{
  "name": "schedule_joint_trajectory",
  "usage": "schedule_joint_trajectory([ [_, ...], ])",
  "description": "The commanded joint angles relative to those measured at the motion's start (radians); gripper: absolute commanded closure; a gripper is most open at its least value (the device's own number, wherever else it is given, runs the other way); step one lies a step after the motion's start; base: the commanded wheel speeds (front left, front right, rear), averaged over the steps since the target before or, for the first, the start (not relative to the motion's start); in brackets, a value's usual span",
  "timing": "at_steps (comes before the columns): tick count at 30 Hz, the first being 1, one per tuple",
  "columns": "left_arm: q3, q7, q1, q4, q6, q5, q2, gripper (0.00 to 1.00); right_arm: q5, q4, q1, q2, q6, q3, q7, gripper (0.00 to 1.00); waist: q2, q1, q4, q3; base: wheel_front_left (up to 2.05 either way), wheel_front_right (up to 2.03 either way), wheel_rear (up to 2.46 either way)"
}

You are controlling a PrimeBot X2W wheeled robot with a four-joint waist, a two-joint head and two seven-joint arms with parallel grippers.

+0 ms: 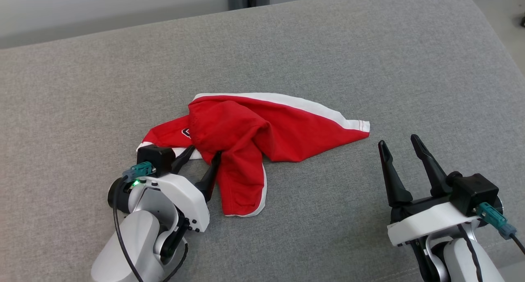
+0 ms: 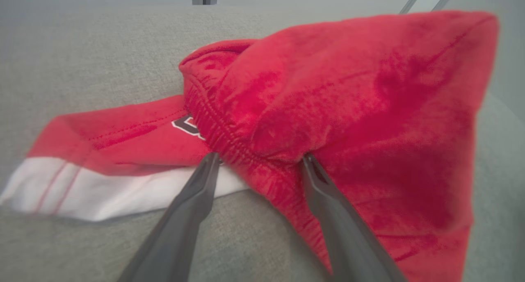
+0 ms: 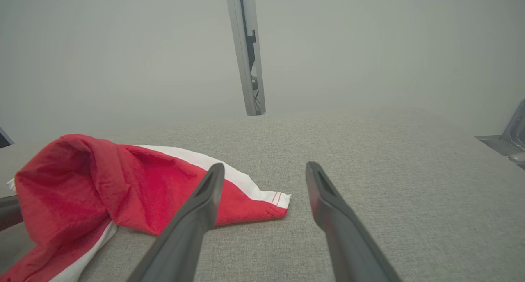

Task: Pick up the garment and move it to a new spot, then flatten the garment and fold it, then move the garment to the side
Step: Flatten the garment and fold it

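Centrally, red garment (image 1: 246, 130) lies crumpled. Left gripper (image 1: 206, 151), lower left, gapes astride its edge, unclamped. Right gripper (image 1: 398, 139), lower right, gapes empty.

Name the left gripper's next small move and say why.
Probably close the left gripper on the garment: its open jaws straddle a bunched red fold at the waistband, and the garment lies crumpled, not yet lifted. The right gripper stands open, apart from it.

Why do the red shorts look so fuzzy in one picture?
Left wrist view: the shorts sit very close to the camera, so they blur. Head view: shorts crisp, light even, faint shadows. Right wrist view: the far wall looks hazy.
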Motion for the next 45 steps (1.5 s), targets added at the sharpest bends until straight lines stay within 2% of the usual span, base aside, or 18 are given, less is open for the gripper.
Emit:
schedule_joint_trajectory([
  [1, 0.000, 0.002, -0.022, 0.014, -0.008, -0.006, 0.006, 0.20, 0.007, 0.006, -0.013, -0.005, 0.000, 0.000, -0.009, 0.00, 0.0000, 0.0000, -0.011, 0.010, 0.00, 0.00, 0.00],
  [2, -0.004, -0.004, -0.033, 0.023, -0.011, -0.006, 0.007, 0.74, 0.007, 0.012, -0.016, -0.005, 0.000, 0.001, -0.013, 0.00, 0.0000, 0.0000, -0.013, 0.011, 0.00, 0.00, 0.00],
  [3, -0.006, -0.009, -0.042, 0.029, -0.017, -0.007, 0.008, 1.00, 0.009, 0.016, -0.020, -0.005, 0.000, 0.002, -0.015, 0.00, 0.0000, 0.0000, -0.016, 0.012, 0.00, 0.00, 0.00],
  [12, -0.025, -0.096, -0.112, -0.020, -0.017, 0.052, 0.052, 1.00, 0.013, 0.043, -0.035, -0.005, 0.000, -0.012, -0.033, 0.00, 0.0000, 0.0000, -0.008, -0.001, 0.00, 0.00, 0.00],
  [19, -0.095, -0.196, -0.170, -0.177, 0.072, 0.259, 0.149, 1.00, 0.003, 0.046, -0.034, -0.005, 0.000, -0.047, -0.037, 0.00, 0.0000, 0.0000, 0.025, -0.016, 0.00, 0.00, 0.00],
  [23, -0.147, -0.220, -0.095, -0.263, 0.123, 0.366, 0.213, 1.00, -0.001, 0.043, -0.025, -0.005, 0.000, -0.059, -0.038, 0.00, 0.0000, 0.0000, 0.042, -0.023, 0.00, 0.00, 0.00],
  [28, -0.188, -0.241, 0.021, -0.290, 0.156, 0.407, 0.248, 1.00, -0.002, 0.036, -0.015, -0.005, 0.000, -0.077, -0.039, 0.00, 0.0000, 0.0000, 0.065, -0.023, 0.00, 0.00, 0.00],
  [34, -0.254, -0.273, 0.155, -0.226, 0.169, 0.415, 0.232, 1.00, -0.013, 0.025, -0.017, -0.005, 0.000, -0.086, -0.023, 0.00, 0.0000, 0.0000, 0.103, -0.020, 0.00, 0.00, 0.00],
  [38, -0.254, -0.281, 0.198, -0.162, 0.180, 0.380, 0.193, 1.00, -0.016, 0.020, -0.022, -0.005, 0.000, -0.089, -0.013, 0.00, 0.0000, 0.0000, 0.121, -0.022, 0.00, 0.00, 0.00],
  [41, -0.232, -0.282, 0.217, -0.158, 0.172, 0.341, 0.157, 1.00, -0.018, 0.014, -0.014, -0.005, 0.000, -0.098, -0.009, 0.00, 0.0000, 0.0000, 0.135, -0.027, 0.00, 0.00, 0.00],
  [42, -0.221, -0.282, 0.222, -0.171, 0.169, 0.327, 0.147, 0.88, -0.018, 0.012, -0.010, -0.005, 0.000, -0.101, -0.007, 0.00, 0.0000, 0.0000, 0.140, -0.029, 0.00, 0.00, 0.00],
  [43, -0.209, -0.283, 0.226, -0.185, 0.166, 0.315, 0.139, 0.48, -0.020, 0.010, -0.007, -0.005, 0.000, -0.105, -0.005, 0.00, 0.0000, 0.0000, 0.146, -0.032, 0.00, 0.00, 0.00],
  [44, -0.195, -0.283, 0.229, -0.204, 0.160, 0.303, 0.133, 0.00, -0.021, 0.009, -0.004, -0.005, 0.000, -0.108, -0.003, 0.00, 0.0000, 0.0000, 0.151, -0.035, 0.00, 0.00, 0.00],
  [45, -0.183, -0.282, 0.234, -0.218, 0.154, 0.293, 0.128, 0.00, -0.021, 0.007, -0.003, -0.005, 0.000, -0.110, -0.001, 0.00, 0.0000, 0.0000, 0.156, -0.038, 0.00, 0.00, 0.00],
])
